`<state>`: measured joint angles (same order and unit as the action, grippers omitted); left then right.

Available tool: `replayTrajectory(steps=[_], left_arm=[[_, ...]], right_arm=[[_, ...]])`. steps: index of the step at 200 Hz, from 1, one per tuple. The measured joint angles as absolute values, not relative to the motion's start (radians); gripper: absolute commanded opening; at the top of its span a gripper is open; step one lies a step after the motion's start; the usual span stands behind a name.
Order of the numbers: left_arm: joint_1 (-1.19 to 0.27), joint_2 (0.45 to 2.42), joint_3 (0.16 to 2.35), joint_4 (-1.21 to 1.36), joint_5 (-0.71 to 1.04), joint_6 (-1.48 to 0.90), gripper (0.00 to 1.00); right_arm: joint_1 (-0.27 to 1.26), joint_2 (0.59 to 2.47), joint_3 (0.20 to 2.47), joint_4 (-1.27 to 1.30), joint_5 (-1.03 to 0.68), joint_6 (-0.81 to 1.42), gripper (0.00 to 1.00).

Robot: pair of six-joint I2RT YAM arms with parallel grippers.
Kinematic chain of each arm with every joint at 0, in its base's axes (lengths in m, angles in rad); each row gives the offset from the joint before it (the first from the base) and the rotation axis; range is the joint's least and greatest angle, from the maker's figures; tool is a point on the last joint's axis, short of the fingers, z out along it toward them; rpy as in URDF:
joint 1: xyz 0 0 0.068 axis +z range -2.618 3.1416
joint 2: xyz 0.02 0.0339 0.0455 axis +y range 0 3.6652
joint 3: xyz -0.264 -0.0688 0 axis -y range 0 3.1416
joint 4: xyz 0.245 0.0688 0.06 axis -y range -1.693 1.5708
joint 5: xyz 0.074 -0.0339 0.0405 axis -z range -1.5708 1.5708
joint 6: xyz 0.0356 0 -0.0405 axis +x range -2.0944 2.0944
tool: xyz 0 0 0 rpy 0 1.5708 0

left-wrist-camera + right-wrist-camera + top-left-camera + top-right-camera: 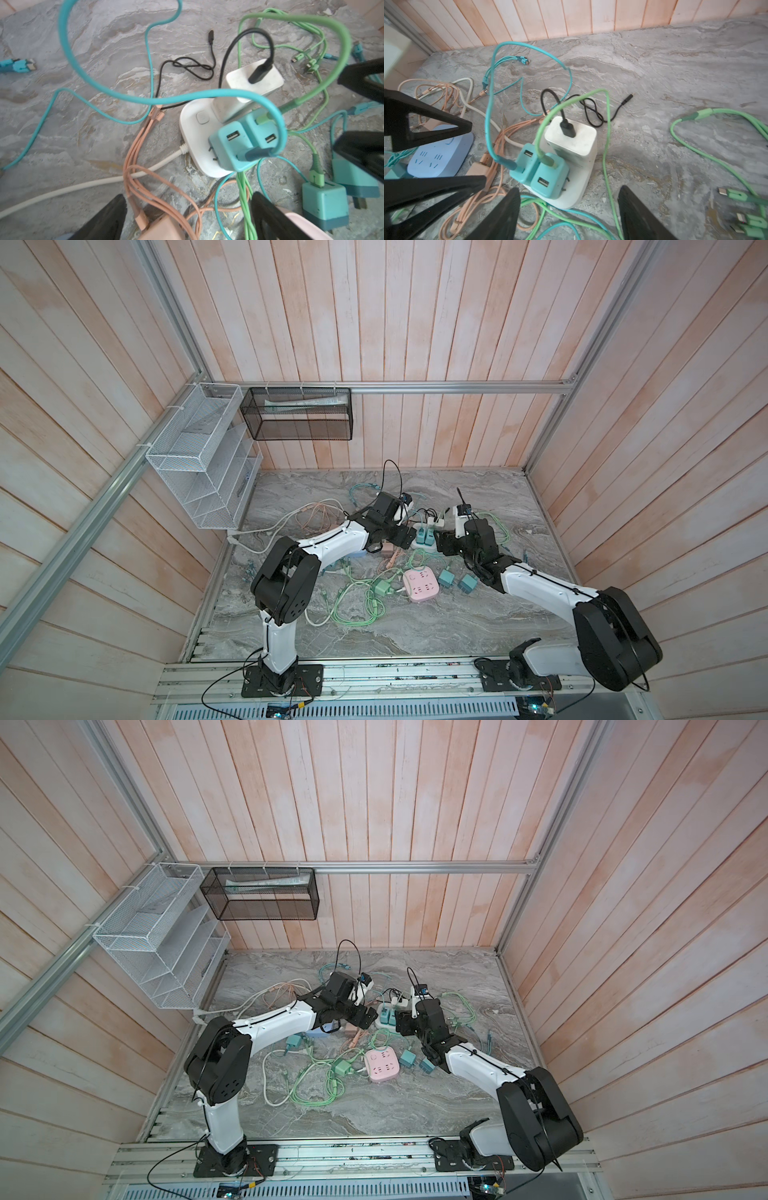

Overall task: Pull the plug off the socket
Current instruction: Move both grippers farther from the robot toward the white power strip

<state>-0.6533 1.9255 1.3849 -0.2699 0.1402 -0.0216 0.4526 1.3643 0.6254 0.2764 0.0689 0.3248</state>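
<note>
table (457, 626): a grey marble top, walled by pale wood planks and strewn with cables and chargers.
right arm (536, 583): mounted on the front rail at the right. The elbow is folded just above the base, the white forearm is stretched back and inward to the middle, and the wrist is bent down.
left arm (332, 545): mounted on the front rail at the left. The lower link is raised, the elbow is bent, the forearm is stretched back and rightward to the middle, and the wrist is tipped down.
rack (195, 472): white wire, hung on the left frame.
basket (299, 414): black mesh, hung on the back rail.
left gripper (189, 196): spread wide with nothing clasped, held just left of the socket. A peach charger (162, 228) is seen below, between the fingers; contact cannot be told.
right gripper (570, 189): spread wide with nothing clasped, held just right of the socket, pointing more forward than down.
socket (193, 133): white, lying mid-table between the two grippers.
pink socket (420, 584): lying nearer the front, between the forearms.
blue socket (440, 153): lying beside the white one, under the left fingers.
white charger (249, 83): seated on the socket, with a black cable plugged in.
plugs (230, 145): two teal ones, side by side on the socket, one fed by a teal cable and one by a green.
writing: too blurred to be read.
</note>
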Motion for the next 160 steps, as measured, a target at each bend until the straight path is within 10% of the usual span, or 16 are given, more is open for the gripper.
replayTrajectory(steps=[160], left_arm=[[-0.720,2.004,1.471,-0.284,0.254,0.007,0.73]], right_arm=[[0.282,1.626,0.697,0.249,-0.244,0.394,0.57]])
